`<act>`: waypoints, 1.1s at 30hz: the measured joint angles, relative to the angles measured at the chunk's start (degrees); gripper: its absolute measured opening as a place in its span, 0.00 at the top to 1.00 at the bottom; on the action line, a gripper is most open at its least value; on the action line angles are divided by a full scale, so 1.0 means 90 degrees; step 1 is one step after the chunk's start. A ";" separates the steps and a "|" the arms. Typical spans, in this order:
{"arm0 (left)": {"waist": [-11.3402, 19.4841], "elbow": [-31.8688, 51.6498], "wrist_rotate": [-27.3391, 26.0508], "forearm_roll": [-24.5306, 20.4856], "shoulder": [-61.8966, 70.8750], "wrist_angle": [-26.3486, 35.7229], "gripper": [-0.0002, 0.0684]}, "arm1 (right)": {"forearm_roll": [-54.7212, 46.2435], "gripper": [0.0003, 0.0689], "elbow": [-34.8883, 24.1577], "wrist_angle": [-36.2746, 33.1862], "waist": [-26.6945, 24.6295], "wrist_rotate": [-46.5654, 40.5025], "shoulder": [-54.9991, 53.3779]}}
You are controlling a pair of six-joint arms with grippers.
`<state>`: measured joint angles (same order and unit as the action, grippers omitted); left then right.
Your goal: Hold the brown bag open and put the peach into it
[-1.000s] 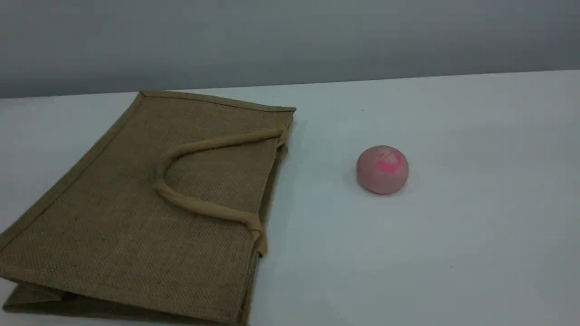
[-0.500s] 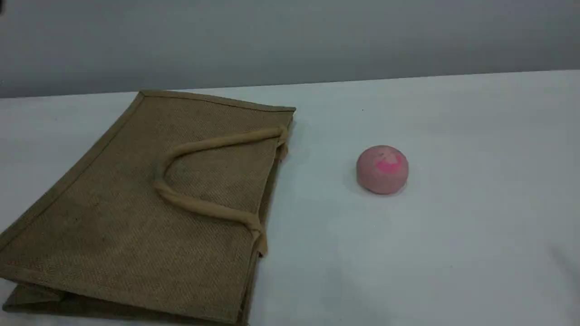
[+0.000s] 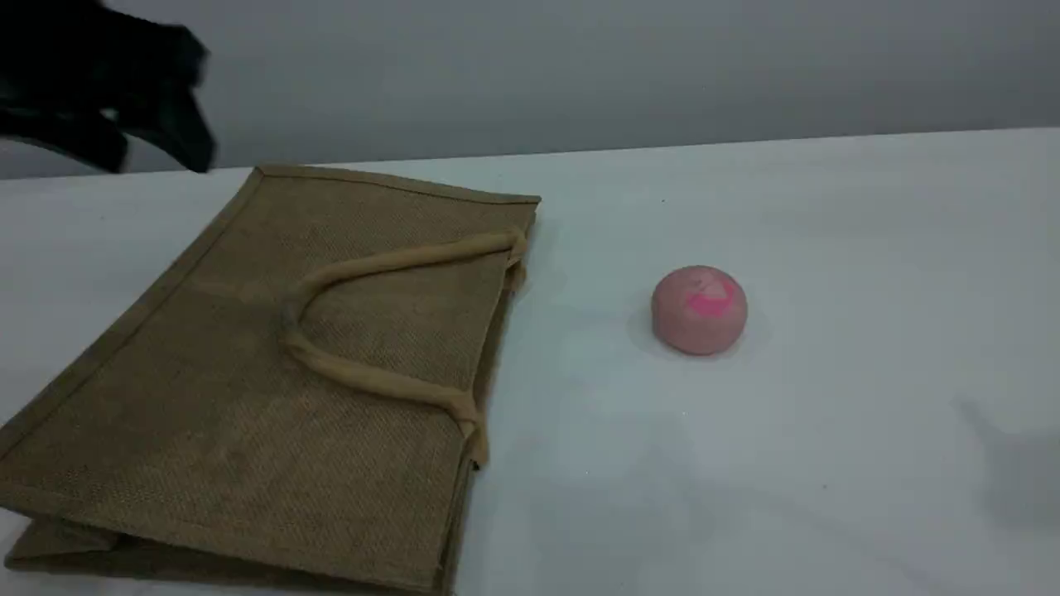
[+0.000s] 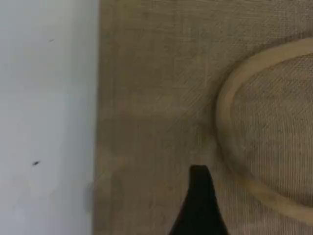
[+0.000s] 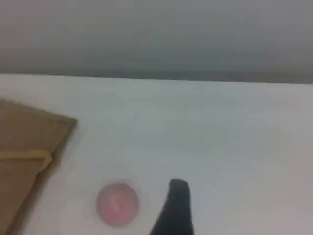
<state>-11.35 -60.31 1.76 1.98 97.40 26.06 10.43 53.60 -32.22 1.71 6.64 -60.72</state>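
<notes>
The brown bag [image 3: 248, 397] lies flat on the left of the table, its mouth edge facing right and its beige loop handle [image 3: 373, 379] folded back on top. The pink peach [image 3: 700, 310] sits alone to the right of it. My left gripper [image 3: 153, 153] comes in blurred at the top left, above the bag's far corner, open and empty. Its wrist view shows one fingertip [image 4: 199, 177] over the bag [image 4: 156, 98] beside the handle [image 4: 229, 142]. In the right wrist view a fingertip [image 5: 178, 192] hangs above the table just right of the peach [image 5: 118, 203], with the bag [image 5: 24, 142] at left.
The white table [image 3: 869, 232] ends at a grey wall behind. A faint shadow falls on the table at the right edge of the scene view.
My left gripper has come into the scene view at the top left. A shadow has grown at the right edge. The bag and the peach have not moved.
</notes>
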 joint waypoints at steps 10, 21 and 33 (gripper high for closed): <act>-0.0058 -0.0591 0.0006 0.0013 0.1565 -0.0012 0.28 | -0.0006 0.15 0.0000 0.0005 0.0000 0.0000 0.0006; -0.0218 -0.1053 0.0006 0.0314 0.2424 -0.0233 0.28 | 0.0019 0.15 0.0000 -0.0022 0.0000 -0.0011 0.0006; -0.0218 -0.1071 0.0026 0.0333 0.2857 -0.0508 0.28 | 0.0019 0.15 0.0000 -0.0029 0.0000 -0.0018 0.0006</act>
<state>-13.31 -69.96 2.00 4.98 123.11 21.49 10.60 53.60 -32.48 1.71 6.48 -60.66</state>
